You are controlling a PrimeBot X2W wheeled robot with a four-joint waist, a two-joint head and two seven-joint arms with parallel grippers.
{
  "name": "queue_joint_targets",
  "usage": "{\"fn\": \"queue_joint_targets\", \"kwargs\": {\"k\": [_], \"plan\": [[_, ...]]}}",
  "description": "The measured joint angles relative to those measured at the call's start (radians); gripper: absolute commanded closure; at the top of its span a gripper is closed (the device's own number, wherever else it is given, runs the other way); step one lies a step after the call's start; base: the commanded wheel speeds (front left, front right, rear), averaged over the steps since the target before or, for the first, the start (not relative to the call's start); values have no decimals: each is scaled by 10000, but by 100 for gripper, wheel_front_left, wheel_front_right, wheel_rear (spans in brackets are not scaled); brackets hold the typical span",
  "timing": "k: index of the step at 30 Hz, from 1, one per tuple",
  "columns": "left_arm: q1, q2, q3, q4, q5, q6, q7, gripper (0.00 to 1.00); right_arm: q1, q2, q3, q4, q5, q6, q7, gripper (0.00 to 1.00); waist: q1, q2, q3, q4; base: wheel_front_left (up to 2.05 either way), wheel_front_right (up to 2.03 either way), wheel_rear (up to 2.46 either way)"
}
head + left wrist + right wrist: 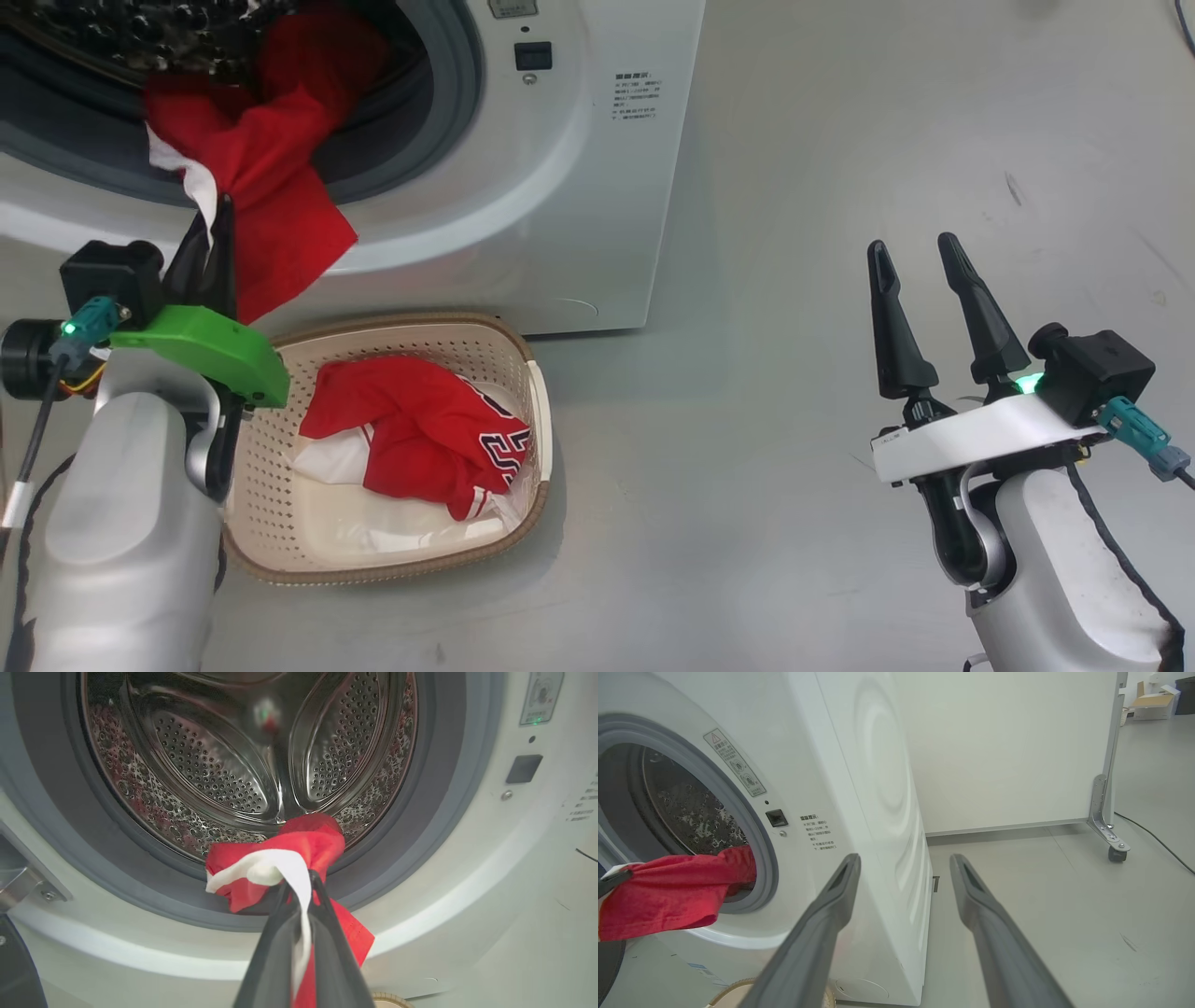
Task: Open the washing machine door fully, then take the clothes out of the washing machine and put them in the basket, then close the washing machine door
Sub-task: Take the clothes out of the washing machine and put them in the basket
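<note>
Because the head view is cutting off the upper part of the washing machine (579, 187), just the lower arc of its open mouth is showing there, while the steel drum (210, 765) is reading clearly from the left wrist. A dark curved sliver (14, 961) at that view's lower left edge is looking too cropped to identify. The left jaws are clamping closed on a red jersey (271, 187) by its white trim, the cloth trailing out of the drum over the grey seal (430, 812) and hanging down the machine's front just beyond the basket (439, 329). A second red jersey (411, 429) is lying crumpled in the basket on the floor (794, 513), its number partly folded under. The right jaws are standing wide apart and empty, well to the right.
</note>
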Motion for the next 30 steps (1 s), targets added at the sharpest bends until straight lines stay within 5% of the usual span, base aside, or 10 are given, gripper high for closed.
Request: {"fn": "queue_joint_targets", "kwargs": {"k": [30], "plan": [[1131, -6, 474, -4878, 265, 219, -174, 100, 424, -128, 96, -2, 0, 0, 0, 0, 0, 0, -652, 425, 0, 0, 0]]}}
